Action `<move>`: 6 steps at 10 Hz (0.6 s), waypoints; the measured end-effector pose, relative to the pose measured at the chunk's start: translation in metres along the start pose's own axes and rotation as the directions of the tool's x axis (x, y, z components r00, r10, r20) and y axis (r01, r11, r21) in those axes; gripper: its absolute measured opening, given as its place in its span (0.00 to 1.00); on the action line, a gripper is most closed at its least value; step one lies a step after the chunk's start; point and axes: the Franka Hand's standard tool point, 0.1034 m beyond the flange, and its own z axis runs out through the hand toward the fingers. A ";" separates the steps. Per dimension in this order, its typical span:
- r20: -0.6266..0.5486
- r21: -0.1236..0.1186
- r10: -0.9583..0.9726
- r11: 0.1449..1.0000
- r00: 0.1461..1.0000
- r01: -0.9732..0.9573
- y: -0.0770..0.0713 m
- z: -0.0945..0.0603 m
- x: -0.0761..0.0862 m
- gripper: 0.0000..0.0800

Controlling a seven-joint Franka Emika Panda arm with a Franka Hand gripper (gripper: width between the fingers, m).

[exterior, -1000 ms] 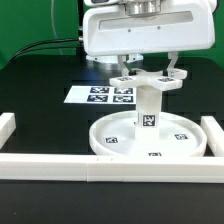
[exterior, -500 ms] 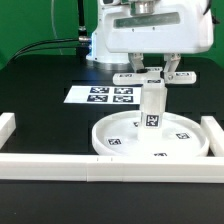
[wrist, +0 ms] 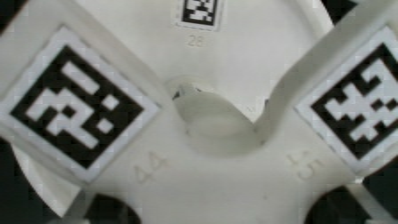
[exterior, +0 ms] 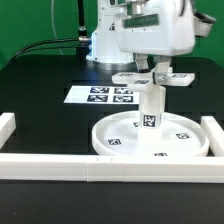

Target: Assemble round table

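The end effector (exterior: 158, 70) hangs straight down over the cross-shaped base (exterior: 150, 79), its fingers reaching the base's middle; whether they clamp it or merely flank it cannot be told. The base lies flat directly beneath the end effector, arms spread level, on top of the short leg (exterior: 152, 108). The leg stands upright, long axis vertical, below the end effector on the centre of the round disc (exterior: 128, 128), which rests rim up on the dark worktop (exterior: 40, 100). The wrist view is filled with the base (wrist: 205, 120), tagged arms radiating from its middle
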 end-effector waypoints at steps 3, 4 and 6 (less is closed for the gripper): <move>0.026 0.062 0.375 0.925 0.927 -0.376 0.002 0.000 0.002 0.56; 0.045 0.068 0.457 0.886 0.888 -0.459 0.002 0.000 0.001 0.56; 0.070 0.064 0.616 0.782 0.785 -0.620 0.002 0.000 0.000 0.56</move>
